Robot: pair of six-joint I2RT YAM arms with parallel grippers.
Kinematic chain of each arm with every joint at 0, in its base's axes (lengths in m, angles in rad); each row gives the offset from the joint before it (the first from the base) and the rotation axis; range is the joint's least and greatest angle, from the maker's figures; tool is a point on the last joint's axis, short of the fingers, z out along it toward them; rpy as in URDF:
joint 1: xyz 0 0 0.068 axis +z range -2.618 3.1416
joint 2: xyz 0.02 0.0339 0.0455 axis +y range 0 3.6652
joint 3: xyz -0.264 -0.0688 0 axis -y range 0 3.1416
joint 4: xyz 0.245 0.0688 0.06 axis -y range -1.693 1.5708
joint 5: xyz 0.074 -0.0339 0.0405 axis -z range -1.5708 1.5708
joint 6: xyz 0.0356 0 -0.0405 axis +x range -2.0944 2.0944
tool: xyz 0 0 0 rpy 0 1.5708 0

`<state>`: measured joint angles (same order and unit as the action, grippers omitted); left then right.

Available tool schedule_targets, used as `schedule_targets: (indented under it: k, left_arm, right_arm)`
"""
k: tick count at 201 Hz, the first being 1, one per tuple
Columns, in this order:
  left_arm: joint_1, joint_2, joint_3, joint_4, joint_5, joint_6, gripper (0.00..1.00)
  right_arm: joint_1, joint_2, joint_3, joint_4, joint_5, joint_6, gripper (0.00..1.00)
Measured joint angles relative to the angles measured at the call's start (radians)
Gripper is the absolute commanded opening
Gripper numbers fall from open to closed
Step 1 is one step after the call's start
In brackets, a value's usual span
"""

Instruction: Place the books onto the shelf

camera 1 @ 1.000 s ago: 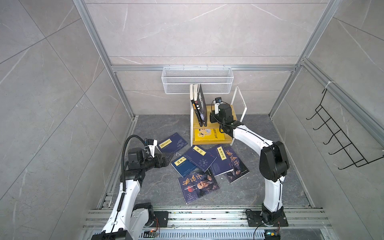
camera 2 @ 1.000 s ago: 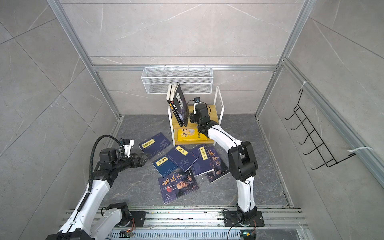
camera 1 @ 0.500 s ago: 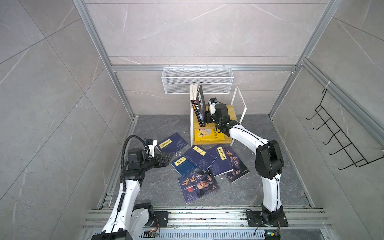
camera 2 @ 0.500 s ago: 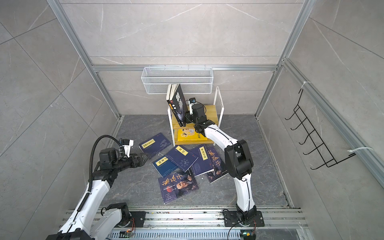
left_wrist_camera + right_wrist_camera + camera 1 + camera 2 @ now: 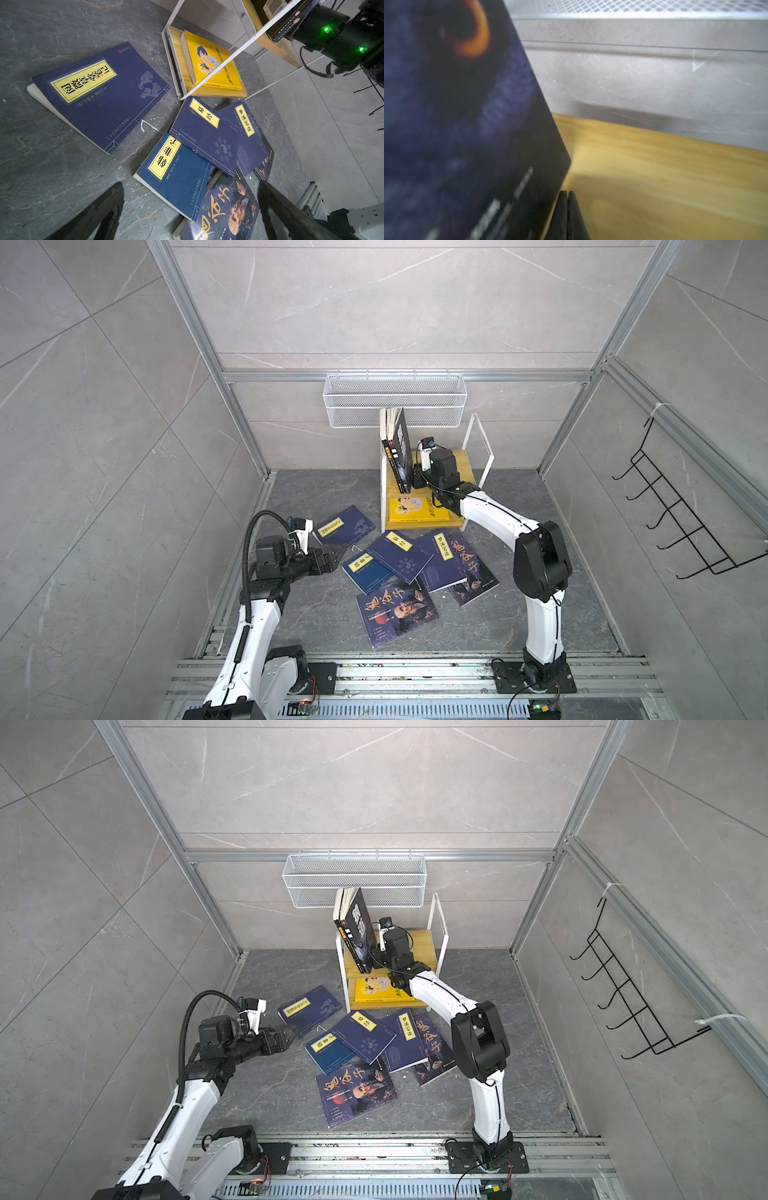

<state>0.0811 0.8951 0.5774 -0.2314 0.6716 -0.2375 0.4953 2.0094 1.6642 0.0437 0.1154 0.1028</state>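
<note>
The shelf (image 5: 457,462) (image 5: 419,942) stands at the back of the floor. A black book (image 5: 401,450) (image 5: 359,925) leans upright with two other books at the left end of its top board. My right gripper (image 5: 417,475) (image 5: 566,194) is shut and holds nothing, its tips low on the board (image 5: 664,170), right against the black book's (image 5: 463,124) lower edge. Several navy books (image 5: 399,558) (image 5: 99,97) lie scattered on the floor. My left gripper (image 5: 336,552) (image 5: 190,184) hangs open well above the floor, at their left side.
A yellow book (image 5: 417,510) lies on the shelf's lower tier. A white wire mesh basket (image 5: 395,400) hangs on the back wall just above the standing books. A black hook rack (image 5: 681,522) is on the right wall. Metal rails (image 5: 415,670) run along the front.
My right gripper has shifted a little to the left along the top board, closer to the black book. The left arm has not moved.
</note>
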Motion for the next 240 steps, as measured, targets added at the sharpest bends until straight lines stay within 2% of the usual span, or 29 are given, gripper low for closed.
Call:
schedule_targets:
  k: [9, 47, 89, 112, 144, 169, 190, 240]
  left_arm:
    - [0.0, 0.002, 0.0, 0.0, -0.009, -0.011, 1.0]
    - [0.005, 0.024, 0.0, 0.002, -0.021, -0.052, 1.0]
    - [0.008, 0.072, 0.0, 0.023, -0.034, -0.074, 0.99]
    - [0.008, 0.116, 0.009, 0.028, -0.031, -0.085, 0.98]
    - [-0.002, 0.195, 0.043, 0.038, 0.002, -0.137, 0.95]
    - [-0.022, 0.274, 0.064, 0.092, 0.051, -0.232, 0.92]
    - [-0.068, 0.351, 0.064, 0.139, 0.084, -0.317, 0.87]
    - [-0.19, 0.5, 0.068, 0.194, 0.1, -0.462, 0.83]
  right_arm:
    - [0.001, -0.041, -0.043, -0.004, 0.011, -0.003, 0.01]
    - [0.002, -0.283, -0.261, 0.0, 0.053, -0.001, 0.17]
    - [0.034, -0.545, -0.51, 0.003, 0.085, 0.066, 0.29]
    - [0.09, -0.633, -0.628, -0.006, 0.102, 0.122, 0.36]
    - [0.179, -0.682, -0.752, -0.028, 0.137, 0.234, 0.48]
    - [0.235, -0.687, -0.824, -0.026, 0.149, 0.322, 0.48]
    - [0.256, -0.667, -0.852, -0.025, 0.152, 0.393, 0.44]
    - [0.249, -0.493, -0.82, -0.025, 0.15, 0.508, 0.34]
